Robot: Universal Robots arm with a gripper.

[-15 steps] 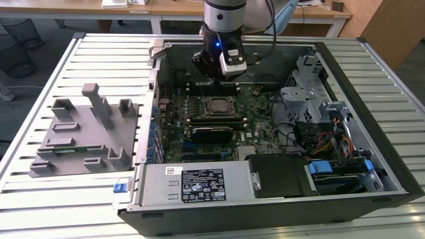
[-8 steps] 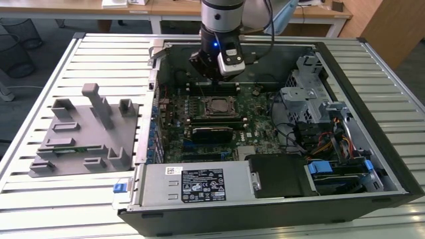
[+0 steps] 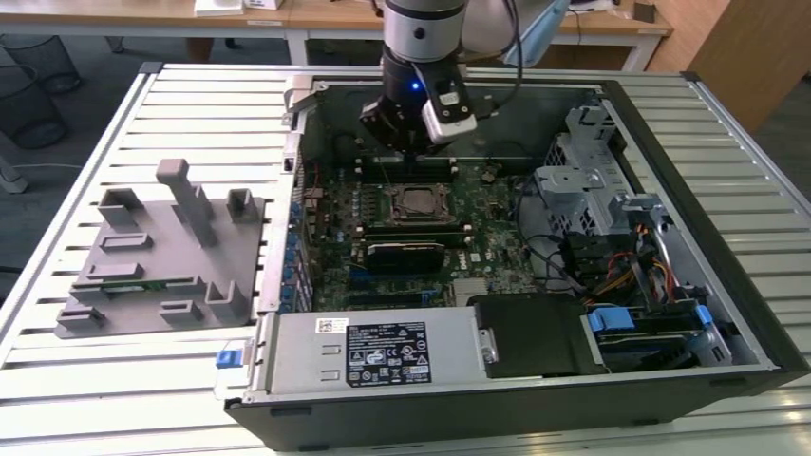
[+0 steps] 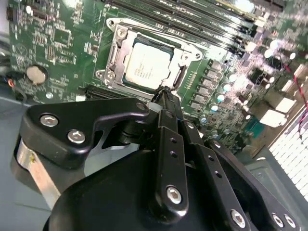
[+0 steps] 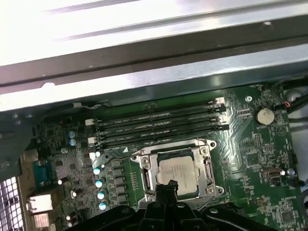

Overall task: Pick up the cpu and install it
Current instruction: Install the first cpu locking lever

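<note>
My gripper (image 4: 164,94) hangs inside the open computer case (image 3: 747,313), above the green motherboard (image 3: 495,218). In both wrist views my two black fingers (image 5: 166,188) are pressed together, with no gap between the tips. I am holding nothing. The tips come to one thin point, and that point sits just at the edge of the cpu, on the side closest to me. I cannot tell if the tips touch it or hang a little above it.

The cpu (image 4: 147,65) is already in its place. It lies flat in the square socket (image 4: 113,48) on the motherboard, with its shiny grey top facing up. The metal frame of the socket goes all around it. In the exterior view the cpu (image 3: 416,202) is in the middle of the board, just below my arm.

Beside the socket, on the side away from my fingers, are four long black memory slots (image 5: 159,126) lying in a row. Small round parts with blue-white tops (image 5: 98,182) stand in a line next to the socket.

On the exterior view's left, a grey holder tray (image 3: 152,256) sits on the slatted table (image 3: 76,380), well apart from me.
</note>
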